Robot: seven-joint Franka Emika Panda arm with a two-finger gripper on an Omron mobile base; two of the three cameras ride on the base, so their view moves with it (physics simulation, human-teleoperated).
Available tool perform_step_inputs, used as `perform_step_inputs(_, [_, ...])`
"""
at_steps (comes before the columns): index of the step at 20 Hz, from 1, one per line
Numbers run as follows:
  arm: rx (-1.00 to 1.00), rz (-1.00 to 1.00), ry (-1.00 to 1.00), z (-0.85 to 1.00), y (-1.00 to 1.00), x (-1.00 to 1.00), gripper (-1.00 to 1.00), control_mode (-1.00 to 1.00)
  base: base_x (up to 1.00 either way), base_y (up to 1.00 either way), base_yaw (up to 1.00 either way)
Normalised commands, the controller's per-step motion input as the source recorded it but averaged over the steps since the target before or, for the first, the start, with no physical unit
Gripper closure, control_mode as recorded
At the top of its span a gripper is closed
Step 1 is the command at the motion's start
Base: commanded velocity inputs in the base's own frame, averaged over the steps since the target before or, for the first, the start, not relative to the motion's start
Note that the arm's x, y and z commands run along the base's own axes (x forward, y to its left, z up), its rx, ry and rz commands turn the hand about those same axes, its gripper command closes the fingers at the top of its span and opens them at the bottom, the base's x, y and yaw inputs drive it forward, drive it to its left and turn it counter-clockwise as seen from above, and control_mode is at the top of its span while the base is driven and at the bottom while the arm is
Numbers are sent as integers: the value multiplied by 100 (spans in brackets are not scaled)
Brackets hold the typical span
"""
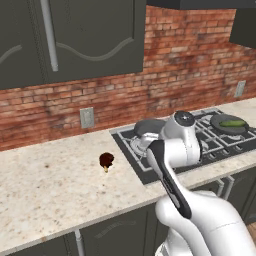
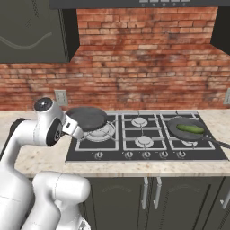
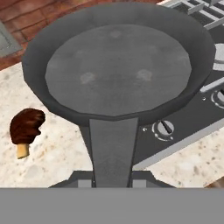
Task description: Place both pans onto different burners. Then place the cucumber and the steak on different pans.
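Cucumber (image 2: 190, 129) in right pan (image 2: 186, 128); steak (image 1: 106, 160) on counter (image 1: 50, 185) left of cooktop (image 2: 148, 155).

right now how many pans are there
2: an empty pan over the cooktop's left burner, its handle at the gripper; the other pan on the right burner, holding the cucumber.

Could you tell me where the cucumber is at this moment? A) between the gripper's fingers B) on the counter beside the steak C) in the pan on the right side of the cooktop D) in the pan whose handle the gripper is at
C: the cucumber lies inside the right-hand pan on the cooktop, while the steak sits alone on the counter.
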Motion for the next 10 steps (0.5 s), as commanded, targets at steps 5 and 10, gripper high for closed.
perform_step_inputs(5, [-3, -5, 6, -31, 8, 40, 100, -100, 0, 0, 0])
perform_step_inputs(10, [0, -4, 3, -15, 2, 36, 100, -100, 0, 0, 0])
